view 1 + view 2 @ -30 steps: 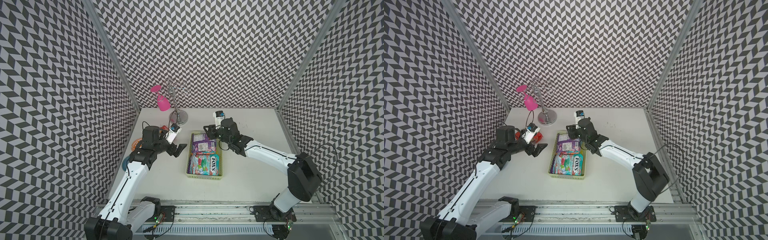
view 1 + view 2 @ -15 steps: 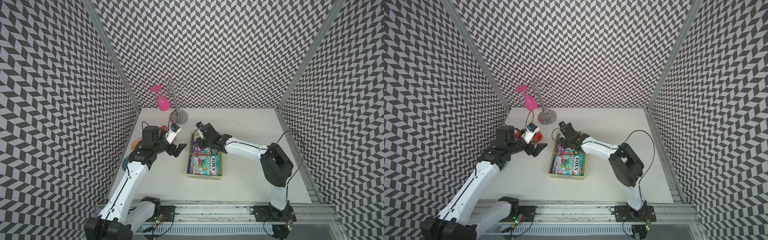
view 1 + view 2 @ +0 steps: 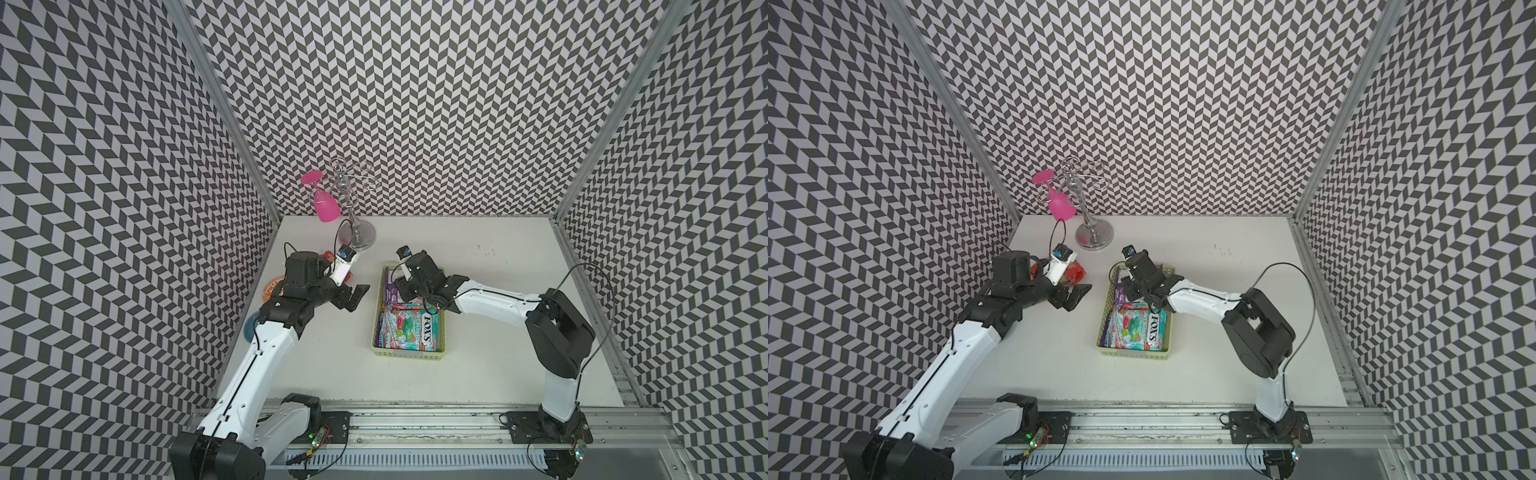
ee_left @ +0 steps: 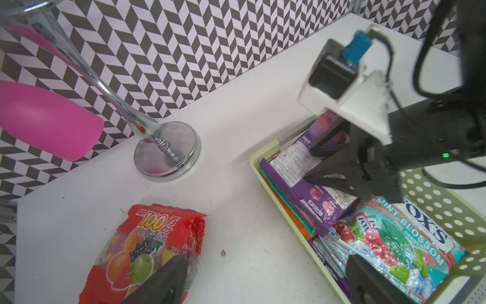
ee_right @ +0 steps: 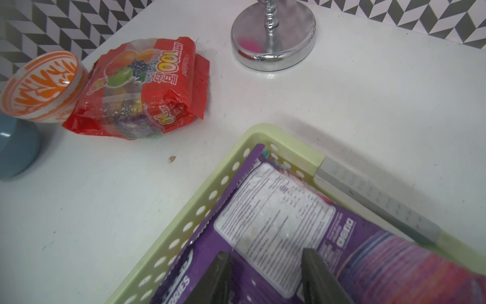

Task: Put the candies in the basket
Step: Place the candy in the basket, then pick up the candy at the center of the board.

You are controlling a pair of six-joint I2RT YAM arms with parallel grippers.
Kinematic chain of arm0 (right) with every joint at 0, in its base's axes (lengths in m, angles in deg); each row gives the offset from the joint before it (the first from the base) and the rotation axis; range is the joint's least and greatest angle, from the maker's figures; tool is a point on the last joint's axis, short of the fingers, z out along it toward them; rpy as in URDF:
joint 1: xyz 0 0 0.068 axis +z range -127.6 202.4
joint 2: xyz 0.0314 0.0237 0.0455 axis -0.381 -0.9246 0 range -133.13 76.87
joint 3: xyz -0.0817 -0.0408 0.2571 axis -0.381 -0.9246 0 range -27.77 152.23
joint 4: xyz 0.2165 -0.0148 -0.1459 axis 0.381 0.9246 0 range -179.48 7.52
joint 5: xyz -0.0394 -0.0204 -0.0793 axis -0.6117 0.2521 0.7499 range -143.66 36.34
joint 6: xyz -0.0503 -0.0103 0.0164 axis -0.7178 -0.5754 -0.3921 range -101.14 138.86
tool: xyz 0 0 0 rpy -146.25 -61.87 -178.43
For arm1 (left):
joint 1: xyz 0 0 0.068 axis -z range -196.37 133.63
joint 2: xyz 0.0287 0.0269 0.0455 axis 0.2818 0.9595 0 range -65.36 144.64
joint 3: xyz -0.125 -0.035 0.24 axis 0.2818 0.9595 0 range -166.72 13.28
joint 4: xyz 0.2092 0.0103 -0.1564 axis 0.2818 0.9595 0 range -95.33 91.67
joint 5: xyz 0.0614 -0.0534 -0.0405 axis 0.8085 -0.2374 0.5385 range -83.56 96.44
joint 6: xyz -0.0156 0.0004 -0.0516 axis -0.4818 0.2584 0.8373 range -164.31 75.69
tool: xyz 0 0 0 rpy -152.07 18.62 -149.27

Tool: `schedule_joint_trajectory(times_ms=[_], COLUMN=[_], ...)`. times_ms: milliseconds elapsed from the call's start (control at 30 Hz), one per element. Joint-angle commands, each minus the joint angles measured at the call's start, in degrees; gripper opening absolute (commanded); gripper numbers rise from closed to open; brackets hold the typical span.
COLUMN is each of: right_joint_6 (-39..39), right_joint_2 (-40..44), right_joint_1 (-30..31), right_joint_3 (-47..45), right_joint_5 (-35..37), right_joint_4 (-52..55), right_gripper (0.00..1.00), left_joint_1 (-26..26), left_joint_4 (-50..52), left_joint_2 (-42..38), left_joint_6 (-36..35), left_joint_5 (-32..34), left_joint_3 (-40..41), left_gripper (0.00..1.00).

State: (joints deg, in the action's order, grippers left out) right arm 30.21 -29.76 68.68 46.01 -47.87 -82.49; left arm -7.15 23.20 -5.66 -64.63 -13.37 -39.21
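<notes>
Right wrist view, item 1: right claw [image 5: 265,252], fingers [image 5: 218,276] partly apart, nothing pinched between them. It is poised low over the purple candy bag [image 5: 276,218], whose white label panel shows in the gap.

Item 2: purple candy bag, printed back upward, lying at the far end of the basket [image 5: 276,131], one edge against the perforated wall.

Item 3: teal candy bag [image 3: 409,332], "FOX'S" lettering upward, filling the basket's near end, partly overlapped by the purple one.

Item 4: basket, pale green, standing mid-desk [image 3: 498,353] in both top views.

Item 5: left claw [image 4: 265,283], fingers spread wide and empty, above bare desk between the basket and the red candy bag [image 4: 157,237].

Item 6: red candy bag, crumpled, fruit picture upward, on the desk outside the basket, touching the orange-and-white bowl [image 5: 42,86].

Item 7: blue dish [image 5: 15,147], just beside the bowl.

Item 8: chrome stand [image 5: 273,39], beyond the red bag near the back wall, with a pink glass [image 3: 326,208] hanging upside down from it.
</notes>
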Motion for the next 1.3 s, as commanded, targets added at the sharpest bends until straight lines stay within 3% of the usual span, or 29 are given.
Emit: schedule_joint_trajectory(times_ms=[0,333,500,667,967,1267], right_joint_6=[0.3,-0.9,-1.8,-3.6,-7.8,-9.5], right_joint_2=[6.7,23.1,32.0,40.9,51.0,53.8], right_joint_1=[-0.4,-4.2,-8.2,-11.0,-13.4,-13.5], right_joint_3=[-2.3,-8.3,-15.2,-22.6,-31.4,-35.0], right_joint_5=[-0.4,-1.0,-0.8,1.1,7.5,11.6], right_joint_4=[-3.1,-5.0,-5.1,-7.2,-6.7,-9.0], right_gripper=[0.47,0.53,0.56,0.75,0.94,0.99], left_joint_1=[-0.6,-2.7,-3.2,-3.5,-5.5,-6.3], left_joint_4=[-3.3,-3.8,-1.2,1.2,3.2,2.8], left_joint_2=[1.5,9.6,13.4,15.0,20.3,27.6], left_joint_6=[3.8,5.4,0.0,-9.4,-17.7,-23.1], left_joint_5=[7.7,11.4,12.8,14.4,16.6,18.0], left_joint_3=[-0.8,-4.5,-7.0,-8.4,-10.4,-11.2], left_gripper=[0.99,0.98,0.98,0.98,0.96,0.89])
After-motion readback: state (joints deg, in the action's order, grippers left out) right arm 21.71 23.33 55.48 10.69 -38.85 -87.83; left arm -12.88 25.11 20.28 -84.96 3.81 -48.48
